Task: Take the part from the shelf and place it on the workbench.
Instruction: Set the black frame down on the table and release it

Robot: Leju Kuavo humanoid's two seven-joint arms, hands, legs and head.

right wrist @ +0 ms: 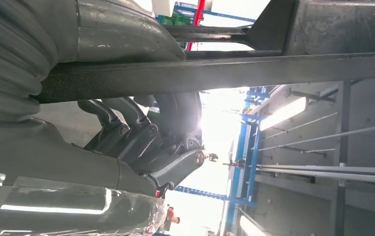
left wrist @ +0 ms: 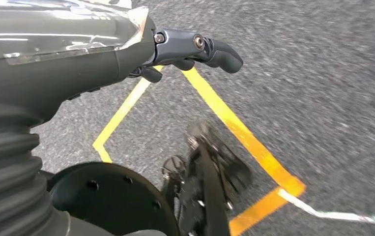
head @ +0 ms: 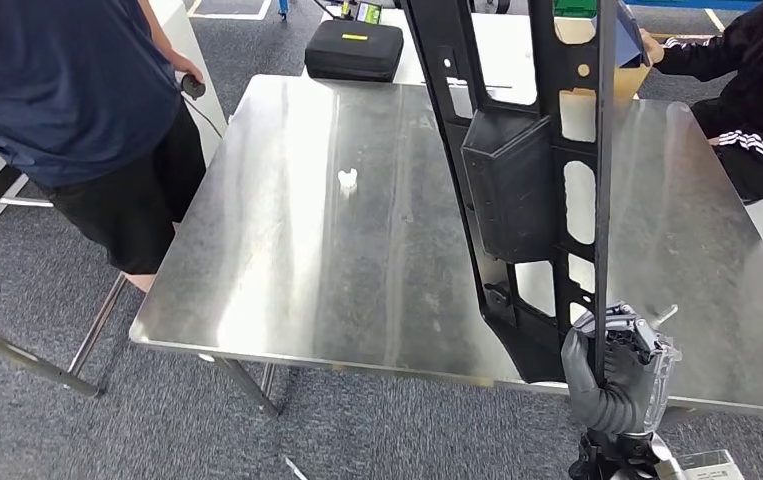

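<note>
The part (head: 522,190) is a long black plastic frame with cut-outs and a boxy block in its middle. It stands nearly upright over the right half of the steel workbench (head: 307,260), with its lower end near the front edge. I cannot tell whether it touches the bench top. My right hand (head: 617,375) grips the part's thin edge at the bottom, just in front of the bench. In the right wrist view the fingers (right wrist: 141,132) wrap around the part's dark bar (right wrist: 234,73). My left hand (left wrist: 195,49) hangs over the floor and holds nothing.
A small white piece (head: 347,178) lies mid-bench, and a black case (head: 354,48) sits beyond the far edge. A person in a dark blue shirt (head: 67,90) stands at the left corner. Another person's striped sleeve (head: 752,140) reaches in at the right. Yellow floor tape (left wrist: 234,128) runs below my left hand.
</note>
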